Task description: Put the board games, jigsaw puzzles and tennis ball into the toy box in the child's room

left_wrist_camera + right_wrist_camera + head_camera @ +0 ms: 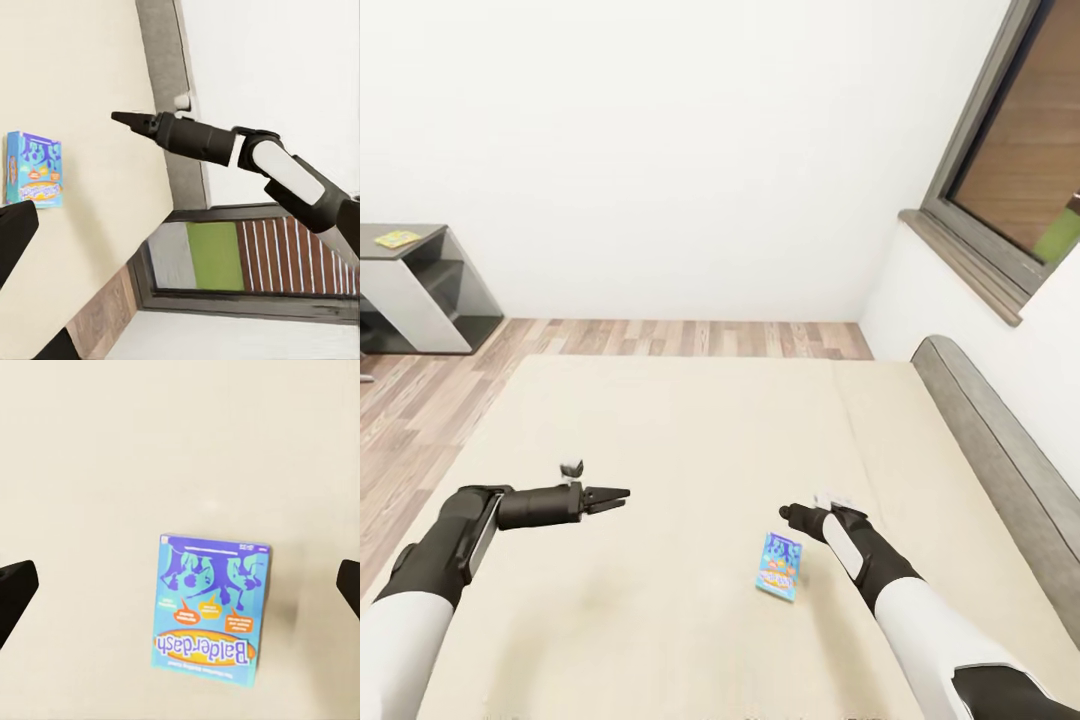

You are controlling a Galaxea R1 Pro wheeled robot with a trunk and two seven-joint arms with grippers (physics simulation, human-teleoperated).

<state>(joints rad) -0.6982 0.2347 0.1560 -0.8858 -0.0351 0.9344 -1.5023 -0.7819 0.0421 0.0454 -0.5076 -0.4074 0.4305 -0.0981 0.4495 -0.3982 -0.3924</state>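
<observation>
**Blue board game waits on the bed beneath spread jaws**

Beige mattress of the bed takes up most of the head view, its grey headboard running along the robot's right and bare wood floor off to the left. Far left stands the dark grey unit of the bench with a small yellow-green printed piece lying flat on top.

Both arms reach out over the bed. The left gripper hangs over open mattress; its jaws are parted. The right gripper hovers well above the small blue board game, jaws spread wide and holding nothing, their tips flanking the box in the right wrist view.

The box lies flat on the mattress, near the robot, well clear of the headboard and every bed edge, with free room all round. Being thin and flush with a soft surface, it is likely hard to get under: the jaws could press into the mattress, skid over the lid, or push the box along rather than catch its edges
</observation>
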